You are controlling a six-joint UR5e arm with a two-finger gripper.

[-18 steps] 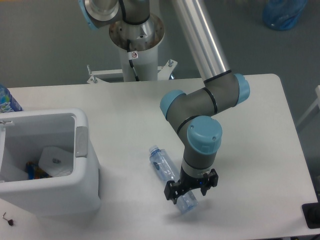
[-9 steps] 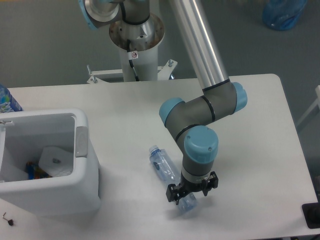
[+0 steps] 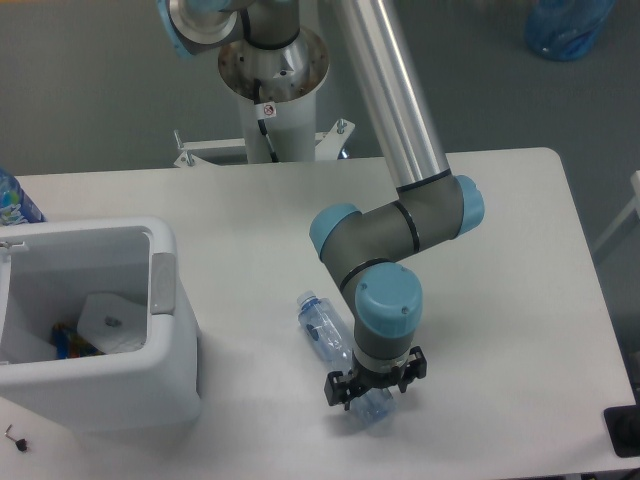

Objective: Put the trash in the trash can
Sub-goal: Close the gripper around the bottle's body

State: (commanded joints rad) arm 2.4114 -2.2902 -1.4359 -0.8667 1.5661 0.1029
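Observation:
A long clear crushed plastic bottle (image 3: 325, 330) with a bluish tint lies on the white table, its cap end pointing up-left and its base toward the front edge. My gripper (image 3: 372, 393) hangs straight down over the bottle's base end, fingers astride it. The fingertips are open and do not press the bottle. The white boxy trash can (image 3: 170, 370) stands at the left, with a grey tab (image 3: 161, 283) on its rim. Inside it lies white paper (image 3: 110, 320) over some dark and orange bits.
A bottle with a bright blue label (image 3: 14, 202) peeks in at the far left edge behind the trash can. The robot's pedestal (image 3: 272, 90) stands behind the table. A dark object (image 3: 625, 430) sits at the table's front right corner. Small dark specks (image 3: 14, 437) lie front left.
The arm has swung a little left and lower, bringing the gripper down closer onto the bottle's base end. The bottle has stayed in place.

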